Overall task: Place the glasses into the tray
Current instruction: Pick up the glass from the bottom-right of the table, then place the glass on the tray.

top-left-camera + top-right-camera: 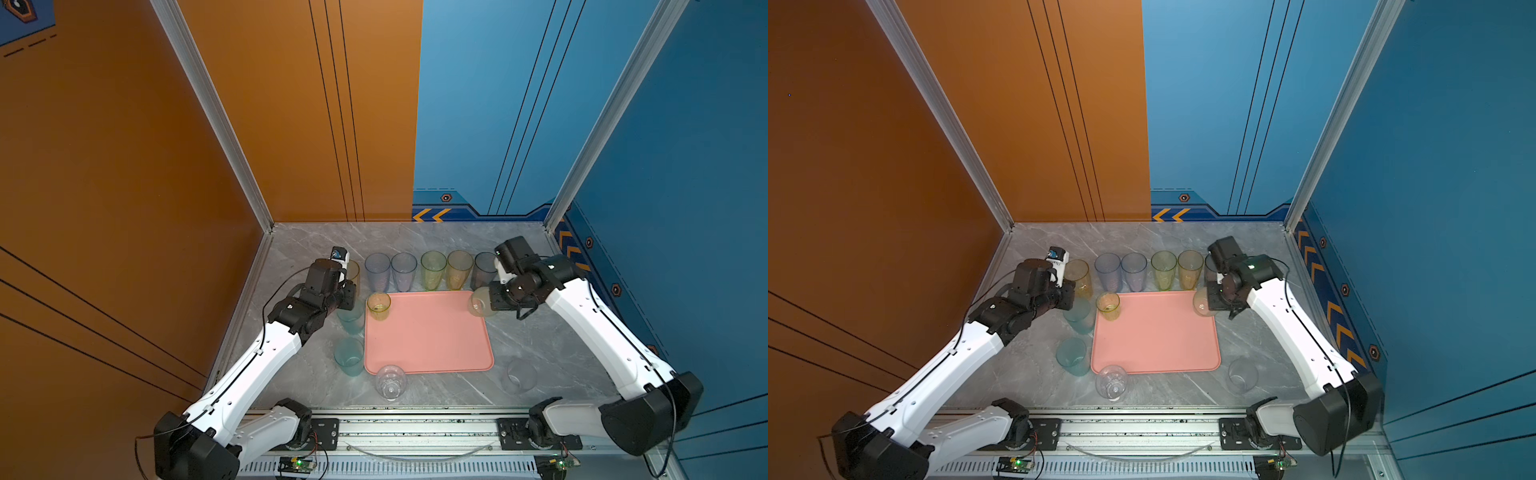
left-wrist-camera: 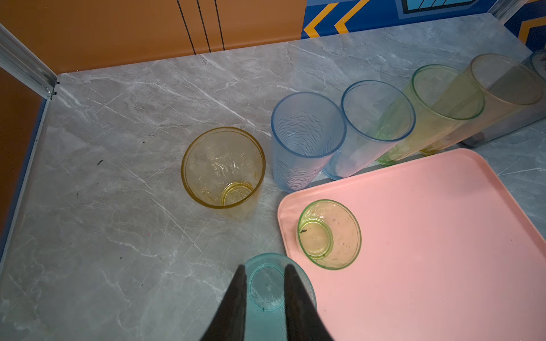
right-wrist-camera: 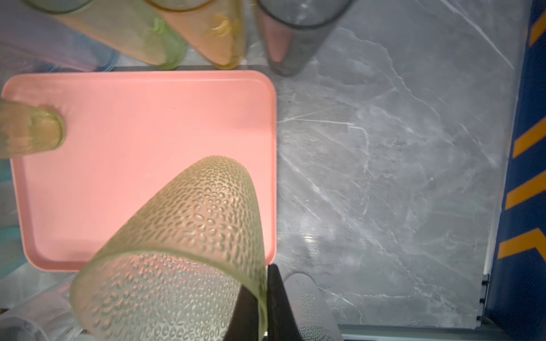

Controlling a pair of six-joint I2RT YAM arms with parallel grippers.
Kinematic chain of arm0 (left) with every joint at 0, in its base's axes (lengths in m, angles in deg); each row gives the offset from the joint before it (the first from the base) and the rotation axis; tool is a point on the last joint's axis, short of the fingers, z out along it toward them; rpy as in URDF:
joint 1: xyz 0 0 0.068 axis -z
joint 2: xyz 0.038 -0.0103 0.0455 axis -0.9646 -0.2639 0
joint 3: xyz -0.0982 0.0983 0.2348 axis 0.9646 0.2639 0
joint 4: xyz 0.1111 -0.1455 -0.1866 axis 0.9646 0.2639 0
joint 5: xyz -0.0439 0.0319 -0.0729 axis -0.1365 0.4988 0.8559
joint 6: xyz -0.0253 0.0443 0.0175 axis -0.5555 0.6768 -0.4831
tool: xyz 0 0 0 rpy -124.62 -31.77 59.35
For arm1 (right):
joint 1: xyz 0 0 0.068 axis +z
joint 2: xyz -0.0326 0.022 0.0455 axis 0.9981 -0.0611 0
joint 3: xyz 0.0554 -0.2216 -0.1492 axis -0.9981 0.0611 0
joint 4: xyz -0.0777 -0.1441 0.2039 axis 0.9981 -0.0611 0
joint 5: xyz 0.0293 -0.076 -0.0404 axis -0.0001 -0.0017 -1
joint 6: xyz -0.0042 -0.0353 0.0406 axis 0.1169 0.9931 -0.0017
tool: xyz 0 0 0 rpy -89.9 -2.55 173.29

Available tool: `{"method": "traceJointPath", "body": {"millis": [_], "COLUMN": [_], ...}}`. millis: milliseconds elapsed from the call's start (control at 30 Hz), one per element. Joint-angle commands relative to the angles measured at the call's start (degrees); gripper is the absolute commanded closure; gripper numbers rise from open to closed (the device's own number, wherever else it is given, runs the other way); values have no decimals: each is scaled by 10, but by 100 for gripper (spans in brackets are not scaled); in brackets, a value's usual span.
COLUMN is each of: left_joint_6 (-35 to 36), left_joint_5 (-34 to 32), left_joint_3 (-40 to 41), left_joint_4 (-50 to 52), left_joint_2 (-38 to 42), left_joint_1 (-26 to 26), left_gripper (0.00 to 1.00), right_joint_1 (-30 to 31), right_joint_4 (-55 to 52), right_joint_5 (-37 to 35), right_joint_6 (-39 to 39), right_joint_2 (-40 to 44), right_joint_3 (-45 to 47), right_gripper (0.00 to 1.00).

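Grey tabletop (image 1: 519,340), salmon tray (image 1: 428,336) at centre, long axis 9-to-3. Right pincer (image 3: 260,280) clamped on pebbled tumbler (image 3: 192,221), tilted, base toward tray's 2 o'clock corner. Left pincer (image 2: 265,265) slightly apart over teal tumbler (image 2: 266,289), 9 o'clock. Short green glass (image 2: 329,234) upright inside, 10 o'clock.

Even overhead light, faint shadows, top views sharp, wrist views vignetted, edges stretched, dimpled tumbler (image 3: 189,230) slightly blurred.

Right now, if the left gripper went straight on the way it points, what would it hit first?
Probably the teal glass, straight ahead of the left gripper; how far is unclear.
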Motion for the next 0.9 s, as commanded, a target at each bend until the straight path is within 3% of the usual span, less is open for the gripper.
{"method": "traceJointPath", "body": {"millis": [0,133,333,667,867], "left_joint_6": [0,2,2,4,4], "left_joint_5": [-3,-2,-1,1,-1], "left_joint_3": [2,0,-2,-5,-3], "left_joint_4": [-7,-4,1,6,8], "left_joint_2": [1,4,4,3,4], "left_joint_1": [-7,-7,-9,-14,-17], "left_gripper": [76,76,76,76,76], "right_joint_1": [64,111,135,149,172], "right_joint_4": [-16,-16,-17,-37,-52], "right_joint_5": [-17,-18,-6,17,18], "right_joint_6": [-3,16,41,67,74], "right_joint_2": [-69,-159,-266,-386,-431], "right_joint_3": [-52,-126,-211,-335,-365], "right_gripper": [100,100,100,100,100]}}
